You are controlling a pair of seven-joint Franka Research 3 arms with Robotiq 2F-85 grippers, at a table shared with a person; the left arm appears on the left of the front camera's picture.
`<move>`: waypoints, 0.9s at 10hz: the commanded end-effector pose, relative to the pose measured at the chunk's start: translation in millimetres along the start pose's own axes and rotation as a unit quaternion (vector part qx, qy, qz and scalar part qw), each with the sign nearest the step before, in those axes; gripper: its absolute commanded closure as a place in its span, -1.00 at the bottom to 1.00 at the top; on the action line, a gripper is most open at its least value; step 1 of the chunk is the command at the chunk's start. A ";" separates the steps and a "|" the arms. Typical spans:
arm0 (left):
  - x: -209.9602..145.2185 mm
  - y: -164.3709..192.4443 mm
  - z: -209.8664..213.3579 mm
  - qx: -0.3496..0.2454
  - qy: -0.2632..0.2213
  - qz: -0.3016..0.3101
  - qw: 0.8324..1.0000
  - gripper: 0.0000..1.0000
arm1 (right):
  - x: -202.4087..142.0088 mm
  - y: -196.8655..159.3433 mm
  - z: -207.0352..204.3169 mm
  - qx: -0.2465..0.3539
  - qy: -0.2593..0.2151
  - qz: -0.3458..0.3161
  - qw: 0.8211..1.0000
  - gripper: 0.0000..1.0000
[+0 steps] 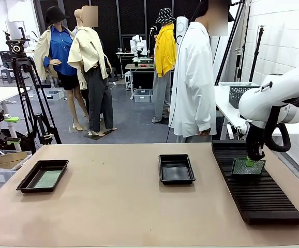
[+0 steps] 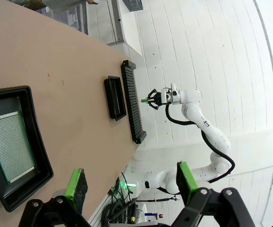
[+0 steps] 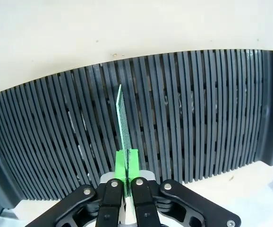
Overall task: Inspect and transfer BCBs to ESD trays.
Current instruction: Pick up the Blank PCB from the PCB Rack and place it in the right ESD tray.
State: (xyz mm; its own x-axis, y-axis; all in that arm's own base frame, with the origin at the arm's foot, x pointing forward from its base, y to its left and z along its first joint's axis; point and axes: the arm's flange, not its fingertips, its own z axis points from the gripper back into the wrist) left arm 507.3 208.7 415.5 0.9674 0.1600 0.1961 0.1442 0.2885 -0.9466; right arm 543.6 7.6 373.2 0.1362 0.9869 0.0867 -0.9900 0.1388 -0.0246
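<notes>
Right arm (image 1: 273, 98) angled down over slotted rack (image 1: 263, 199), right gripper (image 3: 126, 163) clamped on top edge of BCB (image 3: 121, 118) upright in rack, left gripper (image 2: 131, 178) apart, second BCB (image 2: 11, 146) flat in ESD tray (image 2: 9, 92) well left of rack.

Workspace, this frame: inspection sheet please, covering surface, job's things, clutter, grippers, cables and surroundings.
Surface: tan wooden table.
Job's things: left shallow black plastic tray holds a flat green circuit board; middle black tray empty; upright green circuit board stands in long black ribbed rack.
Clutter: nothing seen.
Grippers: right gripper shut on the upright board; left gripper open, empty.
Cables: black cable loops at right wrist.
Surroundings: person in white coat at far side; black tripod at left.
</notes>
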 end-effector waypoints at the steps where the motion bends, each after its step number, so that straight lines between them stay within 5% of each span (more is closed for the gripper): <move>1: 2.5 -2.9 0.1 0.005 -0.003 0.006 1.000 -1.00 | -4.7 -0.2 -2.2 0.035 -0.009 -0.008 0.999 1.00; 9: 2.5 -2.9 0.1 0.005 -0.003 0.006 1.000 -1.00 | 38.8 -17.2 78.7 0.030 0.042 0.024 0.998 1.00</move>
State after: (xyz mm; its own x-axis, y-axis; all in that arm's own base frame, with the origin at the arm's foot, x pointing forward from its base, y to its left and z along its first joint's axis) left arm 507.3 208.7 415.5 0.9674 0.1599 0.1961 0.1442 0.2885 -0.9466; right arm 560.3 30.9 449.5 0.0737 0.9963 0.0434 -0.9969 0.0724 0.0307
